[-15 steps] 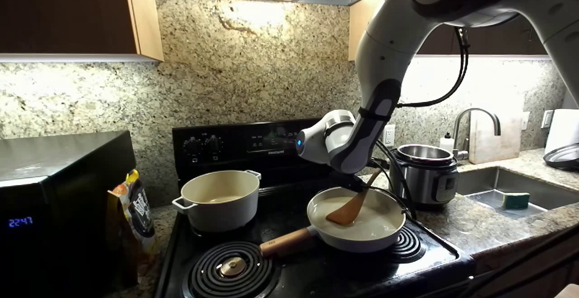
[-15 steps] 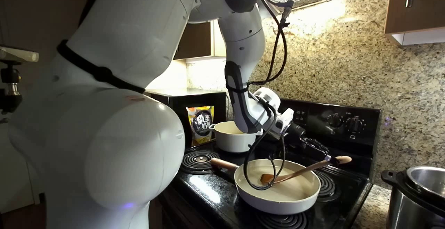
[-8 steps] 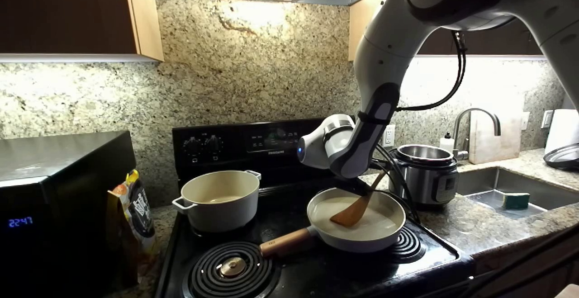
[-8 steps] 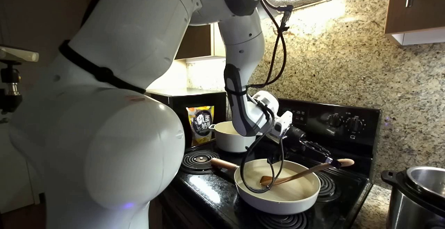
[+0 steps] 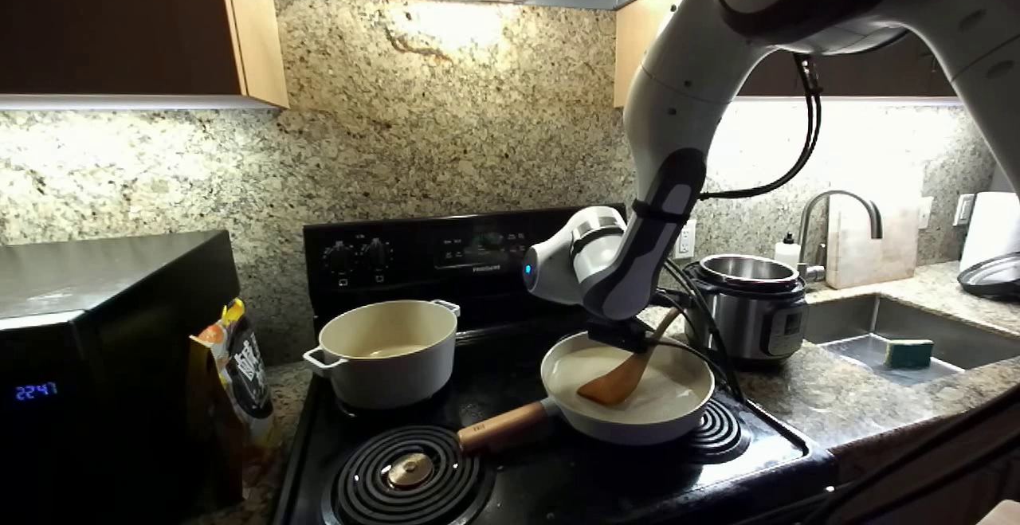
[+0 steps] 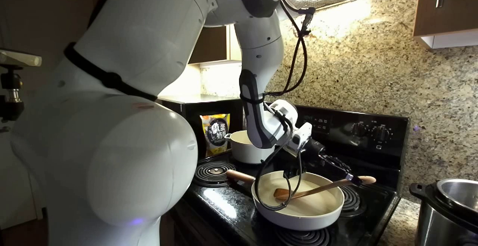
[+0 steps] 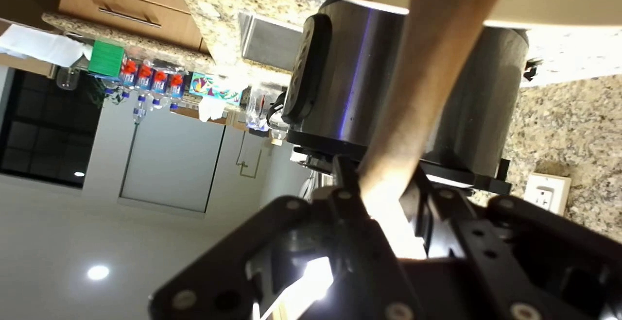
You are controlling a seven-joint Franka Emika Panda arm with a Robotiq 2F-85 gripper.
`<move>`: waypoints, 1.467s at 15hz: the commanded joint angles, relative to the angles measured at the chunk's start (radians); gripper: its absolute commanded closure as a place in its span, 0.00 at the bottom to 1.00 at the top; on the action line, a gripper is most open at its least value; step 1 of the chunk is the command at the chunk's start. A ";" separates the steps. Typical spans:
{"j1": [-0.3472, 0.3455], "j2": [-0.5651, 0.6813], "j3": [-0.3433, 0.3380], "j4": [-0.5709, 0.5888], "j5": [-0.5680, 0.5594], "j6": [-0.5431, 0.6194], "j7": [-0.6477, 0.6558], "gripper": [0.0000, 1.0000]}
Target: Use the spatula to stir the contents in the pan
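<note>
The orange-brown wooden spatula (image 5: 615, 384) leans in the pan (image 5: 629, 432), its flat blade down on the pale contents (image 5: 665, 396). Those contents hardly stand out from the cream interior. In an exterior view the spatula's handle (image 6: 325, 187) slants up across the pan's rim (image 6: 298, 223) to my gripper (image 6: 354, 179), which is beyond that rim and shut on the handle near its rounded end. From the wrist view, the handle (image 7: 432, 67) runs up between the dark fingers of my gripper (image 7: 383, 176). The blade is out of that view.
The pan's long wooden handle (image 5: 506, 427) juts out over the stove near a coil burner (image 5: 406, 473). A deeper cream pot (image 5: 394, 378) stands behind it. On the counter beside the stove is a steel pot (image 5: 745, 322). A cable loop (image 6: 276, 206) hangs over the pan.
My gripper has sunk a little, still holding the spatula. Inside the pan the blade has slid a short way, first one way and then slightly back. The pan stays put.
</note>
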 commanded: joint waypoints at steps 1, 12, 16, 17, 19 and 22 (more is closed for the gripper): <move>-0.052 -0.051 0.014 -0.052 -0.008 0.089 -0.008 0.89; -0.091 -0.135 -0.008 -0.133 -0.073 0.264 -0.005 0.05; -0.108 -0.235 0.001 -0.229 -0.194 0.421 -0.067 0.00; -0.115 -0.258 -0.002 -0.250 -0.226 0.465 -0.082 0.00; -0.129 -0.303 -0.010 -0.286 -0.286 0.555 -0.119 0.00; -0.161 -0.371 -0.026 -0.334 -0.367 0.699 -0.196 0.00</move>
